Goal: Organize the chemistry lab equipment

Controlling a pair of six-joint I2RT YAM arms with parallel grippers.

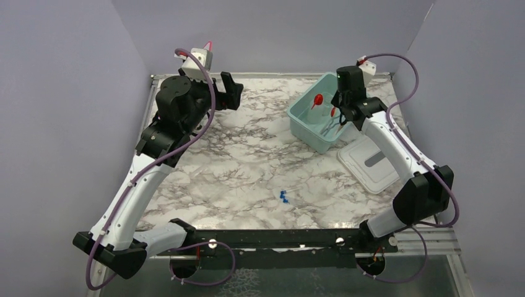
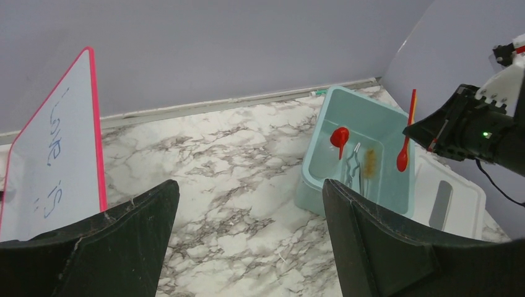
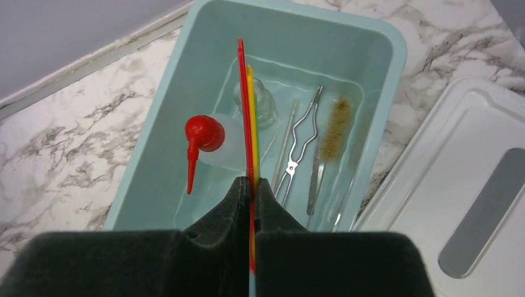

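My right gripper (image 3: 252, 185) is shut on two thin spatulas, one red and one yellow, which hang upright over the pale teal tub (image 3: 396, 68). In the tub lie the red-nozzled wash bottle (image 3: 201, 136), a small clear glass vessel (image 3: 261, 102), metal tongs (image 3: 300, 148) and the tan-bristled wire brush (image 3: 337, 127). Blue-capped clear tubes (image 1: 285, 197) lie on the marble table near the front middle. My left gripper (image 2: 249, 185) is open and empty at the far left, above bare marble. The top view shows the right gripper (image 1: 339, 116) over the tub (image 1: 303, 124).
The white lid (image 1: 371, 162) lies flat to the right of the tub. A pink-edged whiteboard (image 2: 56, 154) leans at the back left beside my left arm. Grey walls close in the table on the back and both sides.
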